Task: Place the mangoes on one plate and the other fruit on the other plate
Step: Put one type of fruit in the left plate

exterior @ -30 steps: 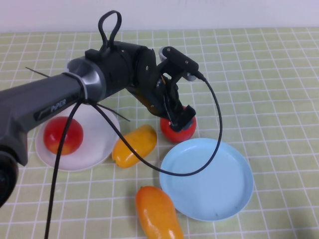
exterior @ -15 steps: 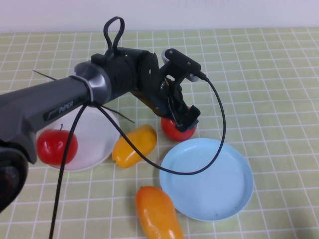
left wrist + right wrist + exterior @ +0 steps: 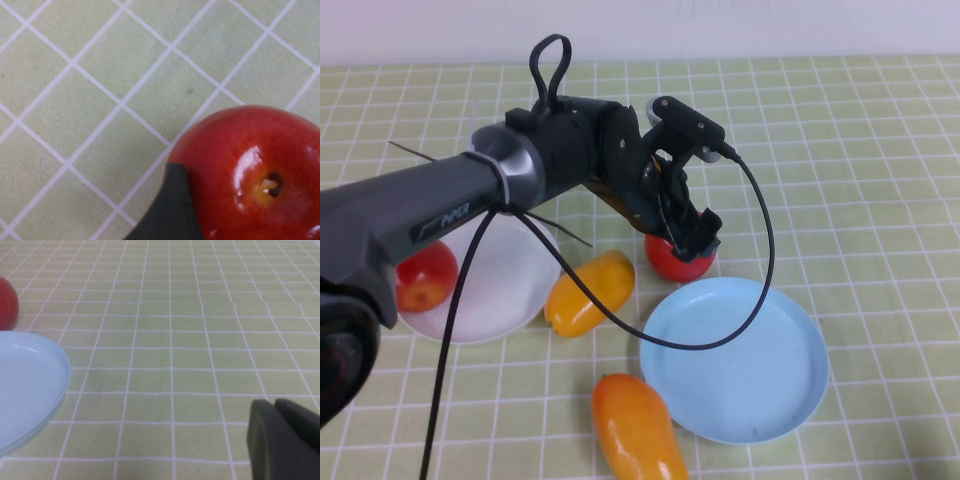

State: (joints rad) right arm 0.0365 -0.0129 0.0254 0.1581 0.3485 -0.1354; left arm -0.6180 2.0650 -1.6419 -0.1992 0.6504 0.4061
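Observation:
A red apple (image 3: 680,258) rests on the cloth just beyond the light blue plate (image 3: 735,365). My left gripper (image 3: 686,240) comes down over it, jaws around it. In the left wrist view one finger (image 3: 170,210) lies against the apple (image 3: 250,170). The other apple (image 3: 425,275) sits at the left rim of the white plate (image 3: 505,280), partly behind my arm. One mango (image 3: 588,292) lies between the plates, another mango (image 3: 637,428) at the front edge. My right gripper (image 3: 274,410) is shut and empty, low over the cloth to the right of the blue plate (image 3: 25,380).
The left arm and its black cable (image 3: 760,250) stretch across the middle of the table and loop over the blue plate's far rim. Green checked cloth (image 3: 860,150) covers the table.
The left gripper has settled a little lower and its jaws have narrowed onto the apple. The apple on the white plate has shifted toward the plate's left rim. The right arm has not moved.

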